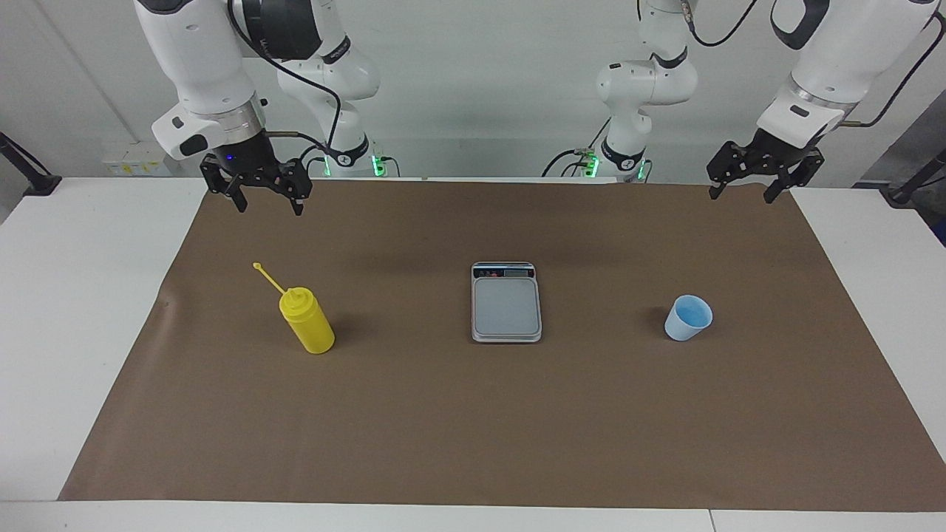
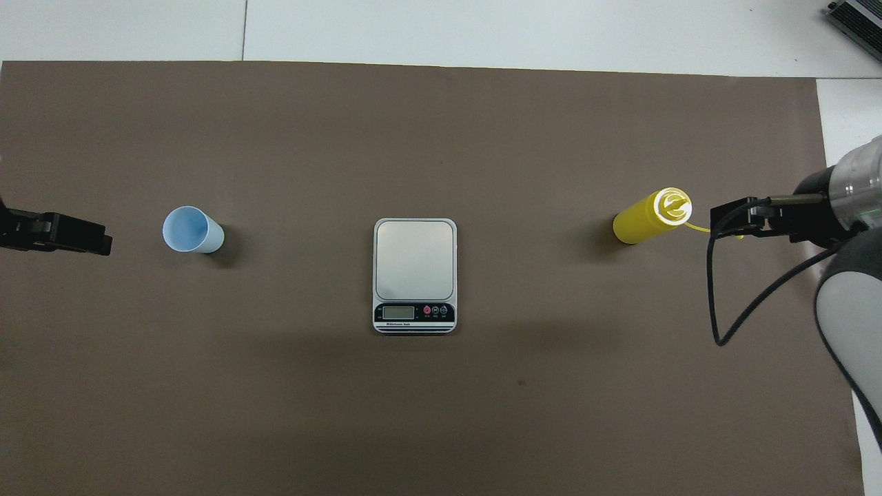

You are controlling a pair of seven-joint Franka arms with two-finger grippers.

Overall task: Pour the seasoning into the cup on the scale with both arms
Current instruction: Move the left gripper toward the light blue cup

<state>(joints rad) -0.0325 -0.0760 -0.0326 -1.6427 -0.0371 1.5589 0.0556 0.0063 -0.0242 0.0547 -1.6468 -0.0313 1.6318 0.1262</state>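
Trouble, if it comes, will likely start with the seasoning bottle: it is tall, narrow and light-looking, so a pincer arriving off-centre could knock it over, and the thin cap strap sticking out of its top toward the robots might snag a finger. It stands upright on the right arm's end of the worktop, well apart from the scale, which lies flat in the middle with its display strip on the edge nearest the robots. The cup stands upright toward the left arm's end, not yet on the scale; being small and tapered, it could tip or slip if squeezed near the rim, or be set down off the weighing plate. Pouring later from a soft squeeze bottle may also overshoot a mouth that small.

The right pincer hangs open and empty high above the mat, on the bottle's end. The left pincer hangs open and empty likewise on the cup's end. Neither touches anything.

A brown paper mat covers most of the white worktop, flat and slightly creased at its edges. A plain pale wall stands past the arm bases, where small green lights glow.
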